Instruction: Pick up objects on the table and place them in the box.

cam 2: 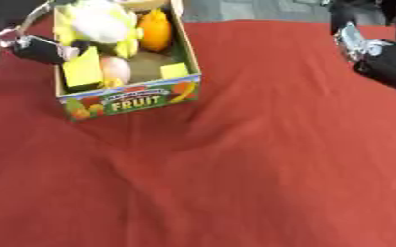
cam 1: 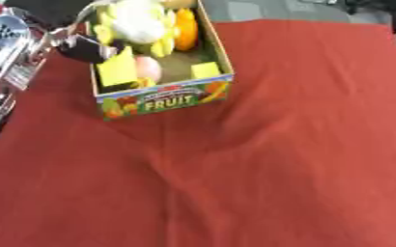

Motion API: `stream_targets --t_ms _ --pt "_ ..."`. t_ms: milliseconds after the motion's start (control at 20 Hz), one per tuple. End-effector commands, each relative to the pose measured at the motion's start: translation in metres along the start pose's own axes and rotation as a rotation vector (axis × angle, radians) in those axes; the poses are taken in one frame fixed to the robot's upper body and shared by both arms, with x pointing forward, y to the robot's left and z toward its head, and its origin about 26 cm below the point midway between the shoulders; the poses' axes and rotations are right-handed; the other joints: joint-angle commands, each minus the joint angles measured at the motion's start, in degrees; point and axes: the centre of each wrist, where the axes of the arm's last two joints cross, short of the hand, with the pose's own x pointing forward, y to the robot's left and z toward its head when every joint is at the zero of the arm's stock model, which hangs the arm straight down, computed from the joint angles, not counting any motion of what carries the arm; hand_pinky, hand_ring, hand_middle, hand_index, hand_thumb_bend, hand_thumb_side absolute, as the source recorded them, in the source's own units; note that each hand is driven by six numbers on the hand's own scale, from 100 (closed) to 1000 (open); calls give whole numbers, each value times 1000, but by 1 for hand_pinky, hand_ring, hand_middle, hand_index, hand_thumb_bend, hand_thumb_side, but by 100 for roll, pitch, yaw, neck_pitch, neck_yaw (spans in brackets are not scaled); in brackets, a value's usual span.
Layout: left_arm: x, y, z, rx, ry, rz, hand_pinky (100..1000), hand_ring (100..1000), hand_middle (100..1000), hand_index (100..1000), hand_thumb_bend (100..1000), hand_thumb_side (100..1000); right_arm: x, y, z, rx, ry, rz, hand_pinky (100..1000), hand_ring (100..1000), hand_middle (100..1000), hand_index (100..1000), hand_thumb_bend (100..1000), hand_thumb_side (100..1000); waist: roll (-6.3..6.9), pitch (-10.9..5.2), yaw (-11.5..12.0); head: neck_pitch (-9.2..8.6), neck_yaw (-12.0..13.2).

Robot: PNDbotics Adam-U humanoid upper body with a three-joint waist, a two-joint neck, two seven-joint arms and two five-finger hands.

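Beside the box [cam 1: 163, 99], the left robot hand [cam 1: 87, 48] reaches its rim, fingers unclear; the soft, light toys [cam 1: 138, 19] inside would suit an easy pinch.

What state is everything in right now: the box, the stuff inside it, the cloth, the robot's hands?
Box: upright, open on top, nearly full.
White and yellow toy: dropping into the box.
Orange fruit: in the box, against its right wall.
Red cloth: wrinkled.
Left hand: at the box's left wall.
Right hand: away from the box.
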Motion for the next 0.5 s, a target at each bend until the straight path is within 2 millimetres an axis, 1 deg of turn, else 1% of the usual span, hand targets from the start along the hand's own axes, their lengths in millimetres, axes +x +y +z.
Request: stream_targets --t_ms 50,100,150,200,250,350,500 --pt "-11 6 -4 -27 -11 -42 1000 1000 964 1000 840 834 6 -7 -2 -4 -21 21 927 895 582 836 100 484 16 -86 0 -35 -16" --pt "-14 7 -4 -34 -8 -48 1000 1000 971 1000 878 863 6 -7 -2 -4 -20 21 927 895 582 836 100 483 14 -93 3 -36 -15" --pt "-17 9 -4 -35 -2 -55 1000 1000 973 1000 868 850 5 -7 -2 -3 -20 20 927 895 582 836 100 483 12 -100 6 -39 -16" --pt "-18 10 -3 -34 3 -60 1000 1000 973 1000 834 829 5 -7 -2 -3 -19 20 927 895 582 836 100 483 11 -106 9 -38 -19" --pt "-19 10 -3 -30 7 -62 1000 1000 975 1000 830 822 5 -7 -1 -2 -18 20 927 895 582 836 100 484 9 -113 12 -35 -22" --pt "-20 11 -3 -23 8 -64 1000 1000 973 1000 779 787 5 -7 -1 -2 -17 19 927 895 581 836 100 484 7 -121 15 -35 -30" --pt "-20 13 -2 3 3 -51 1000 1000 962 1000 661 755 5 -6 0 0 -12 20 928 896 581 836 100 483 3 -134 21 -19 -44"
